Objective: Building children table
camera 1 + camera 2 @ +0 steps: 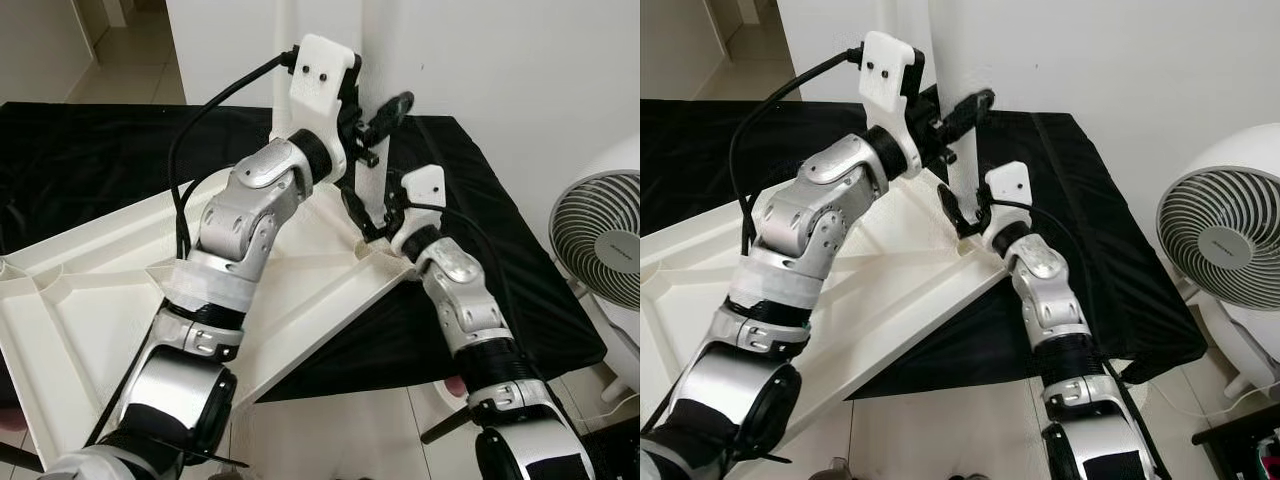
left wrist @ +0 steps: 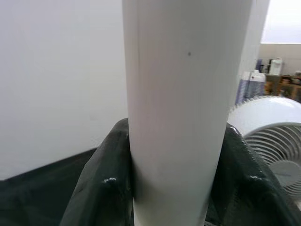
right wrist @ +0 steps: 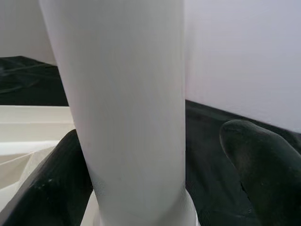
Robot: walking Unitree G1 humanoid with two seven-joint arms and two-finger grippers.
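The white tabletop (image 1: 890, 290) lies upside down on a black cloth (image 1: 1080, 200). A white table leg (image 1: 958, 50) stands upright at its far right corner. My left gripper (image 1: 955, 128) is shut on the leg, well above its foot; in the left wrist view both fingers (image 2: 99, 183) press the leg (image 2: 178, 94). Lower down, my right gripper (image 1: 965, 215) stands open around the leg near the socket. In the right wrist view one finger (image 3: 47, 188) lies against the leg (image 3: 127, 103) while the other finger (image 3: 263, 165) stays apart from it.
A white wall rises right behind the leg. A white floor fan (image 1: 1225, 245) stands on the tiles to the right of the cloth. The underside ribs of the tabletop (image 1: 90, 330) stretch toward my left. Tiled floor lies in front.
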